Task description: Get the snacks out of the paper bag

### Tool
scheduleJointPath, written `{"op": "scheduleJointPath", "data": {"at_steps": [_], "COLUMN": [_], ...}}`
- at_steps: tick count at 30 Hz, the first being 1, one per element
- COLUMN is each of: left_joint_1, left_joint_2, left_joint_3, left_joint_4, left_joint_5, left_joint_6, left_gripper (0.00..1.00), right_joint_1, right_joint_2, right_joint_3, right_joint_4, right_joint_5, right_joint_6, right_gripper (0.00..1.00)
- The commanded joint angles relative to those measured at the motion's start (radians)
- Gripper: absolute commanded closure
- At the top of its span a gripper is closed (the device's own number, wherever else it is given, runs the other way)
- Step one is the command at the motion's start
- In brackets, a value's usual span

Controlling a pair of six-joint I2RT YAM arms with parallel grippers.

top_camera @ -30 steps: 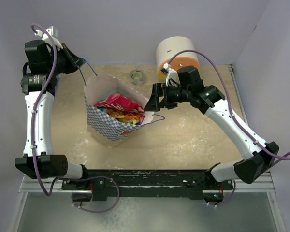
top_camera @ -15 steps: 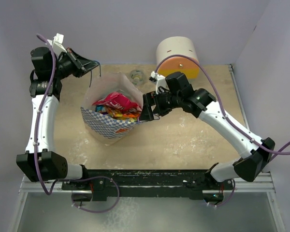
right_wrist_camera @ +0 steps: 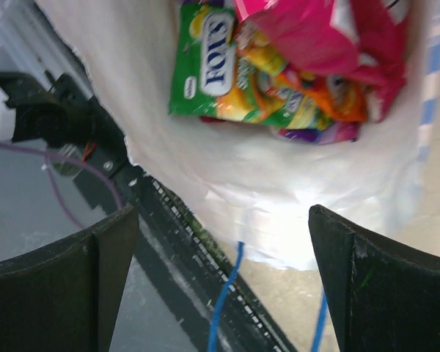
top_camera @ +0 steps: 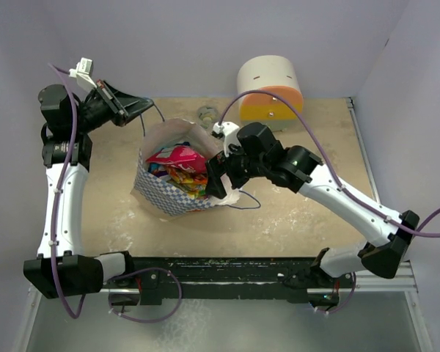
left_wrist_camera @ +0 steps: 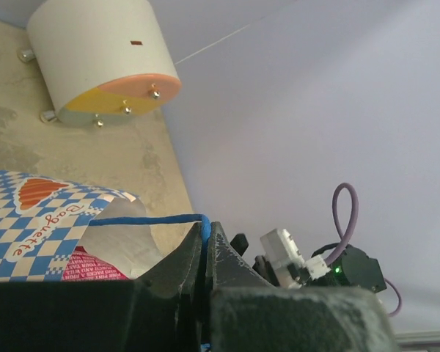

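Two jobs run at once: my left gripper [left_wrist_camera: 205, 233], upper left in the overhead view, is clamped on the thin blue cord handle [left_wrist_camera: 139, 219], and my right gripper [right_wrist_camera: 220, 214] hangs spread wide over the mouth of the blue-and-white checkered paper bag [top_camera: 169, 199], centre-left on the beige table [top_camera: 293, 213]. Inside lie the glossy snack packets [right_wrist_camera: 213, 73]. I judge them light, crinkly and slippery, so pinching a crimped edge seems best. The bag's wall looks floppy.
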Motion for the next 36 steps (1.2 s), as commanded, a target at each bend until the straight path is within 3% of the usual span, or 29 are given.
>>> {"op": "scheduleJointPath", "data": {"at_steps": [1, 8, 10, 16, 21, 28, 33, 36], "left_joint_1": [-0.002, -0.008, -0.01, -0.011, -0.011, -0.012, -0.011, -0.011], "left_joint_2": [-0.059, -0.057, -0.06, -0.088, -0.11, -0.128, -0.112, -0.113], "left_joint_3": [-0.008, -0.004, -0.005, -0.008, 0.001, 0.021, 0.073, 0.08], "left_joint_4": [0.123, 0.128, 0.116, 0.058, 0.001, -0.051, -0.123, -0.133], "left_joint_5": [0.06, 0.077, 0.081, 0.073, 0.071, 0.066, 0.067, 0.065], "left_joint_6": [-0.082, -0.128, -0.133, -0.132, -0.114, -0.103, -0.055, -0.051], "left_gripper": [1.0, 1.0, 1.0, 1.0, 1.0, 1.0, 1.0, 1.0], "right_joint_1": [-0.007, -0.007, -0.007, -0.007, -0.01, -0.028, -0.029, -0.03], "right_joint_2": [-0.083, -0.151, -0.141, -0.016, 0.069, 0.168, 0.215, 0.222], "right_joint_3": [0.049, -0.093, -0.115, -0.054, -0.064, -0.097, -0.069, -0.079], "right_joint_4": [0.107, 0.514, 0.569, 0.501, 0.529, 0.586, 0.557, 0.588], "right_joint_5": [0.14, 0.017, -0.045, -0.163, -0.21, -0.203, -0.244, -0.251], "right_joint_6": [-0.093, -0.504, -0.608, -0.789, -0.908, -0.953, -0.979, -0.944], "right_gripper": [0.01, 0.0, 0.08, 0.2, 0.15, 0.17, 0.31, 0.53]}}
